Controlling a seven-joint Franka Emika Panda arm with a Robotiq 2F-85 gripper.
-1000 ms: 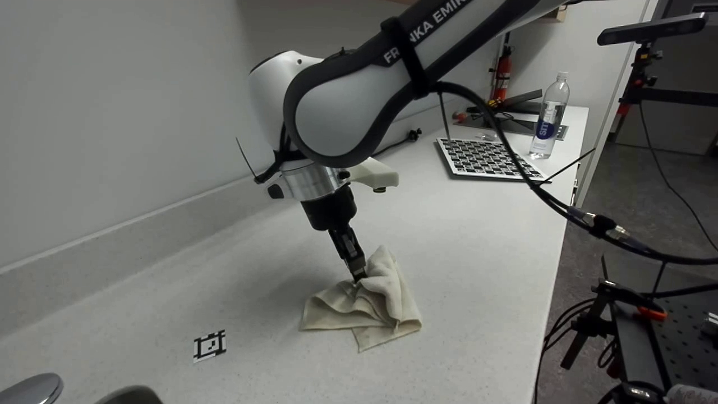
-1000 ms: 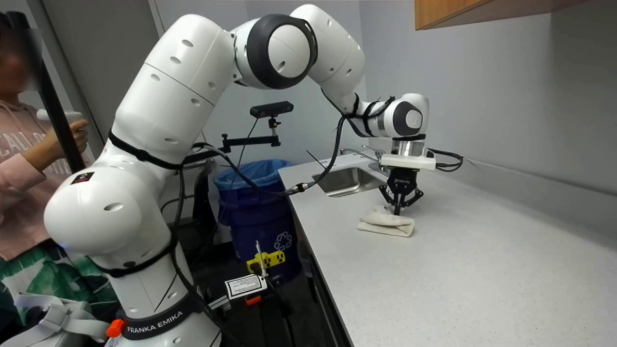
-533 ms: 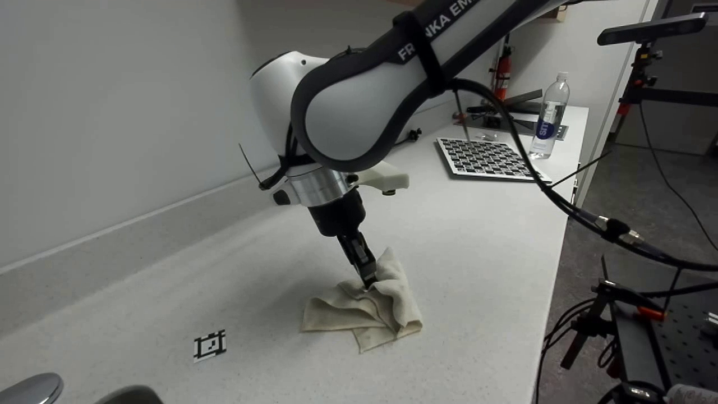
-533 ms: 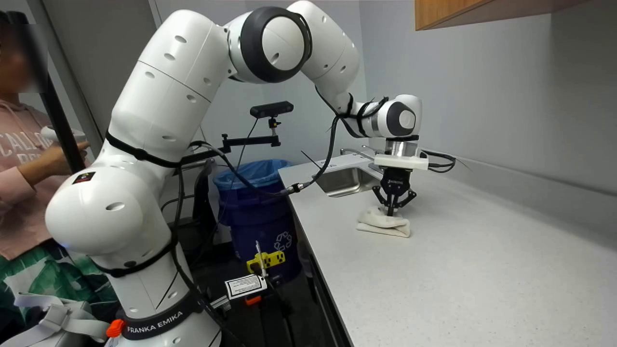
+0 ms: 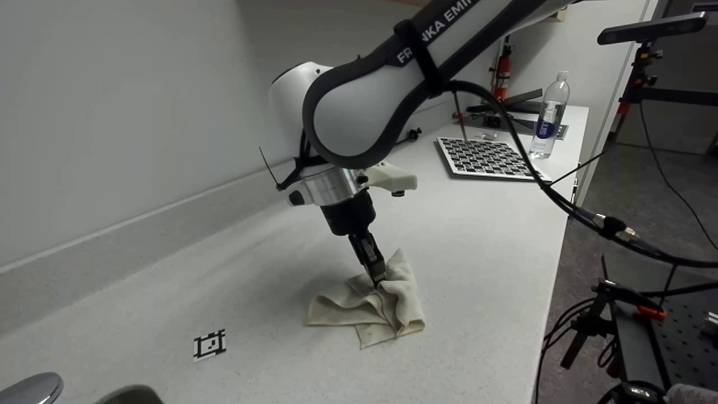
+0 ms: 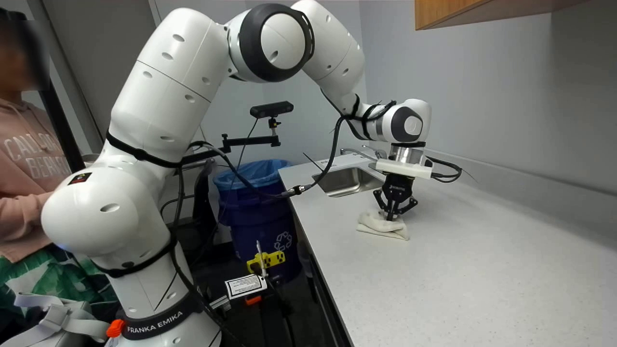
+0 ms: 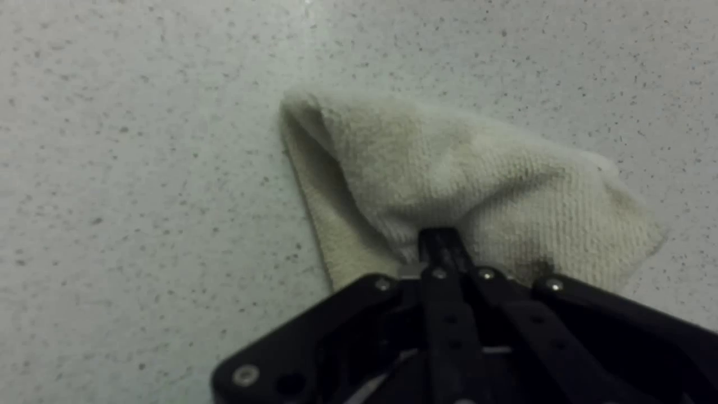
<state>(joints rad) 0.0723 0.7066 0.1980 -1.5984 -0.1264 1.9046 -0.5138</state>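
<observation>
My jaws are showing dark, matt faces, their screw heads (image 7: 245,375) glinting like bare metal. The cloth (image 7: 505,185) is looking soft, matt and rough, its fabric running in fine ribs. The speckled surface (image 6: 472,270) is appearing smooth, with a faint sheen. Across the exterior views I am seeing the far sink (image 6: 354,180) gleaming as metal, the bin liner (image 6: 241,180) shining as thin blue plastic, and the far bottle (image 5: 549,118) looking like clear, glossy plastic.

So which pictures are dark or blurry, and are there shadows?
Wrist view: dim and greenish, the cloth a bit fuzzy at its edges, the end effector nearly black; in an exterior view, a soft shadow on the counter beside the cloth; in an exterior view, a face blurred into a smudge.
</observation>
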